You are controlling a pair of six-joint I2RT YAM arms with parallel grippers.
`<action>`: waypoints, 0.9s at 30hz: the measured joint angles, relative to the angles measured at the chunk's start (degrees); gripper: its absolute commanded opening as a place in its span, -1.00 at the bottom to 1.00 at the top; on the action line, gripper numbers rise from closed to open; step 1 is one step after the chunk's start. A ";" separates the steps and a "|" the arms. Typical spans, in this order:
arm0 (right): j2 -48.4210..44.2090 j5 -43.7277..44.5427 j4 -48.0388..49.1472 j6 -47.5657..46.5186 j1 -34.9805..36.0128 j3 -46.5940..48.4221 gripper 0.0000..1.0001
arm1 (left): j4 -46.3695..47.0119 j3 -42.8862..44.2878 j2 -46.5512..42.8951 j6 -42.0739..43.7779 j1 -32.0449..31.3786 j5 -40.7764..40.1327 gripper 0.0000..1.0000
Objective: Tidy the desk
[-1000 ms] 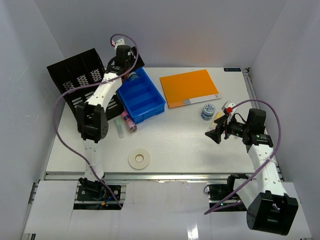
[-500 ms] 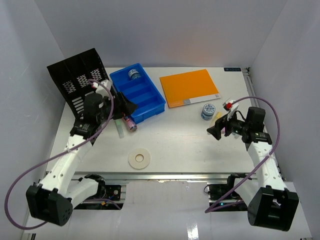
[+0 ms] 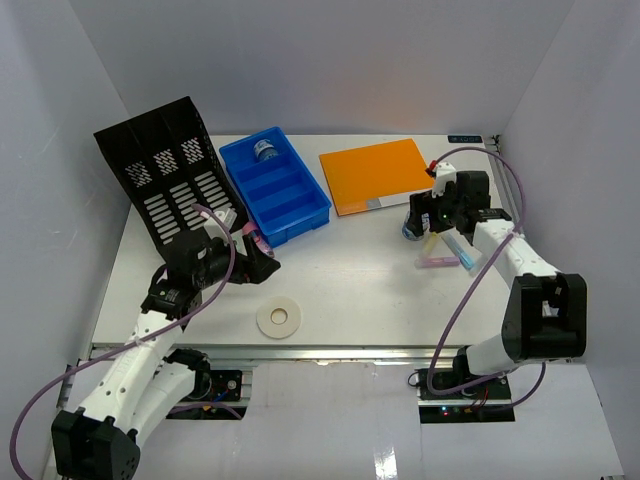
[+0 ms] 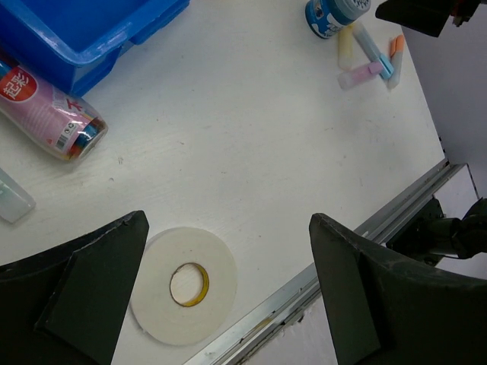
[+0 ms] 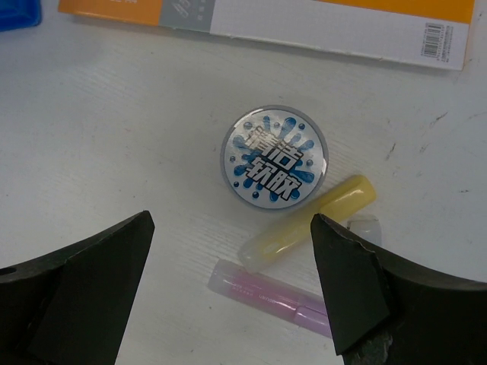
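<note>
Desk spans the top view, blue tray just left of its centre. Left wrist view: left gripper spread wide, holding nothing, above tape roll in front of the tray. Right wrist view: right gripper splayed, holding nothing, over blue-lidded jar, right of the tray

Pink tube partly hidden by right finger, orange folder cropped at top, blue tray mostly off-frame
</note>
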 measured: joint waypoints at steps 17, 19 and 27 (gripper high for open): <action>14.06 9.57 -0.02 -0.72 3.11 7.90 0.97 | 0.81 -0.06 -2.75 0.48 0.00 1.08 0.96; 14.90 9.92 0.12 -1.10 3.11 8.48 0.77 | 0.86 -0.06 -2.75 0.48 0.00 1.70 0.96; 16.30 9.18 0.61 -3.35 3.17 8.74 0.01 | 3.60 -0.98 -2.70 -0.72 0.00 6.44 0.96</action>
